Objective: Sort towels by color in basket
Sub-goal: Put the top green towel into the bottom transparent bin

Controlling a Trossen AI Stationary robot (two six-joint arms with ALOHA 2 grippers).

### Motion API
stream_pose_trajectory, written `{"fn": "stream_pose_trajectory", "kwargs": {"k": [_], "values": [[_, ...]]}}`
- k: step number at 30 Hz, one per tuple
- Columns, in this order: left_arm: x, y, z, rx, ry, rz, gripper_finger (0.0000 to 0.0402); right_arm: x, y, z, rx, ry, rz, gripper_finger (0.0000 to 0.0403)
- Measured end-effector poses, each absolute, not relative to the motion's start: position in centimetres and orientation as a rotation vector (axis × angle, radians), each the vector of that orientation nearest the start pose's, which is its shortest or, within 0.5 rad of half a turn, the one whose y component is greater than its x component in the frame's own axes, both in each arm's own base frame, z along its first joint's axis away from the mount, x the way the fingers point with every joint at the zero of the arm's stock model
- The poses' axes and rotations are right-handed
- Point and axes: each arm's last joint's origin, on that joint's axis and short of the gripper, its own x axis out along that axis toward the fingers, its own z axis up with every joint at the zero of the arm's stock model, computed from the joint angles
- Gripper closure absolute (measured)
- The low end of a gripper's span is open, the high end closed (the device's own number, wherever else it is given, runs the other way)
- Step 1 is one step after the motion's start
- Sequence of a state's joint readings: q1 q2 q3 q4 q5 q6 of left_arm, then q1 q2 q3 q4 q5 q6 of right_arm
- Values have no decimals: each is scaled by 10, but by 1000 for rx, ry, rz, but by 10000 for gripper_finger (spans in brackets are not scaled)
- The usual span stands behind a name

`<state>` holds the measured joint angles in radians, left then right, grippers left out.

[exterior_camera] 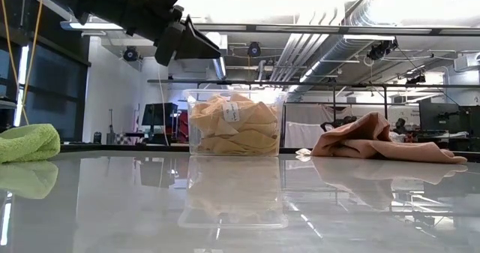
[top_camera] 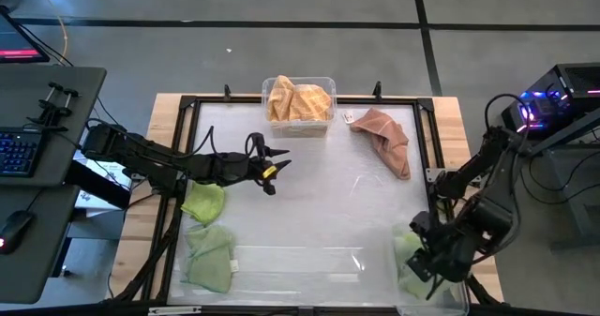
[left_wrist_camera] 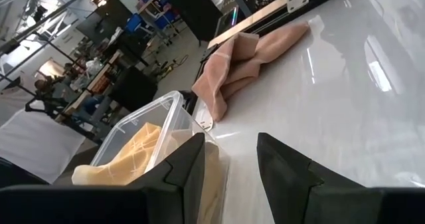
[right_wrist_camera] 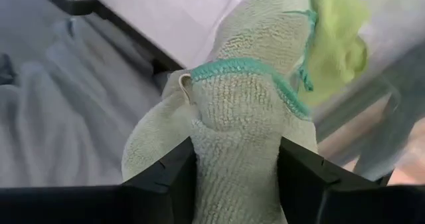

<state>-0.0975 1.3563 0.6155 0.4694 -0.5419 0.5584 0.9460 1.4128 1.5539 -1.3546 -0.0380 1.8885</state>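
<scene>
1. Towels: sort partly done. The clear bin [top_camera: 300,110] at the table's far edge holds only mustard towels [top_camera: 298,98].
2. A second clear bin [top_camera: 433,302], near corner on the right arm's side, well apart from the first, already has green cloth in it.
3. Right gripper [right_wrist_camera: 236,184] is clamped on a light green towel [right_wrist_camera: 246,117], above that second bin; judged mid-drop.
4. Left gripper [left_wrist_camera: 229,161] is parted, holding nothing, hovering near the mustard bin.
5. Left to sort: two green towels [top_camera: 206,232], loose well to the left-arm side of the mustard bin, and the salmon towel [top_camera: 384,138], lying just beside it.
</scene>
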Motion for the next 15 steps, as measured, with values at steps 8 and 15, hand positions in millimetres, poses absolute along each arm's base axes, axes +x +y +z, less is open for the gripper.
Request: {"fn": "stream_pose_trajectory", "kwargs": {"k": [8, 15], "values": [[276, -8, 220, 583, 329, 390, 270, 139, 190, 375, 893, 1347, -468, 238], [276, -8, 222, 579, 305, 396, 253, 140, 185, 370, 873, 1461, -498, 213]]}}
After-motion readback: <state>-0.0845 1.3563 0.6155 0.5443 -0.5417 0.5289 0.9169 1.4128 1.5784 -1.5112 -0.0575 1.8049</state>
